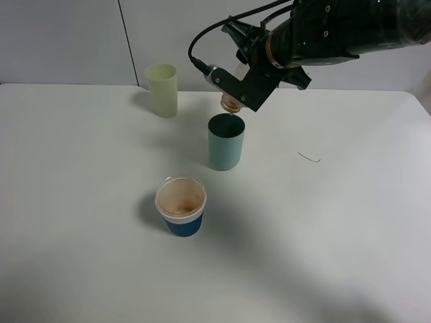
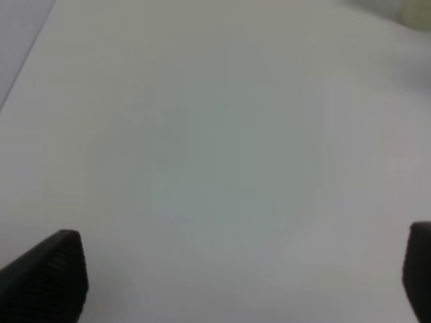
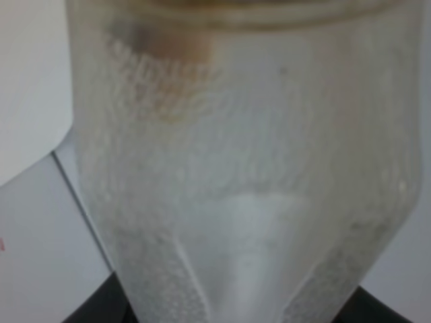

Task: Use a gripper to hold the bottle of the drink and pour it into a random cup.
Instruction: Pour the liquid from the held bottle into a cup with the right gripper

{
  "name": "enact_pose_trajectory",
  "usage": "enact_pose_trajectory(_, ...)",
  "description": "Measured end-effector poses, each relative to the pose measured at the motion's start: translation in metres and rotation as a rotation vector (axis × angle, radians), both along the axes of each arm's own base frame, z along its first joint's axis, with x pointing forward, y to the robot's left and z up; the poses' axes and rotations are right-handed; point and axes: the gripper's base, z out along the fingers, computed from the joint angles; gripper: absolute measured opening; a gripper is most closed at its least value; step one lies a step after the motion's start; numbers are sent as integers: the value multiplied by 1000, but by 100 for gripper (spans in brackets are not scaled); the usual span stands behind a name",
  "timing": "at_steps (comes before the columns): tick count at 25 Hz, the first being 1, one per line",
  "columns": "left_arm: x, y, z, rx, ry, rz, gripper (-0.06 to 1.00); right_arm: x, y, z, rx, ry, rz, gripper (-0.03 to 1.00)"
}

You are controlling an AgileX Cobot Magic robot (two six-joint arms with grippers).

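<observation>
Plastic fills my right wrist view: the bottle of the drink (image 3: 236,168) is a clear, rounded body with a pebbled, droplet-flecked wall. Soft creases run toward one end, and there is a brownish smear near the wide neck. From the high camera I see it tipped mouth-down, its brown-stained neck just above the rim of the cup (image 1: 225,142). That cup is a plain teal-green cylinder with a dark inside, standing near the middle of the smooth white table (image 1: 350,222).

The right gripper (image 1: 244,84), matte black with a black cable looping off it, is clamped on the bottle, its flat fingers pressed against the sides.

Behind and to the left stands a taller pale yellow-green cup (image 1: 161,89), slightly tapered. Nearer the camera is a paper cup (image 1: 180,206) with a blue sleeve, a pale rim and a brown-stained inside. A thin dark curl (image 1: 310,157) lies on the table to the right of the teal cup.

The left gripper (image 2: 236,272) shows me only two ridged black fingertips, spread wide apart over bare table and holding nothing.
</observation>
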Motion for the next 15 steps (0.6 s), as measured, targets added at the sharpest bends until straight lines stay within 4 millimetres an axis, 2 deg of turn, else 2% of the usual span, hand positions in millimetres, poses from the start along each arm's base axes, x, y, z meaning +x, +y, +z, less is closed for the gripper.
enact_pose_trajectory(5, 0, 0, 0, 0, 0, 0, 93, 4, 10, 17, 26, -52, 3, 37)
enact_pose_trajectory(15, 0, 0, 0, 0, 0, 0, 93, 7, 11, 10, -15, -52, 15, 37)
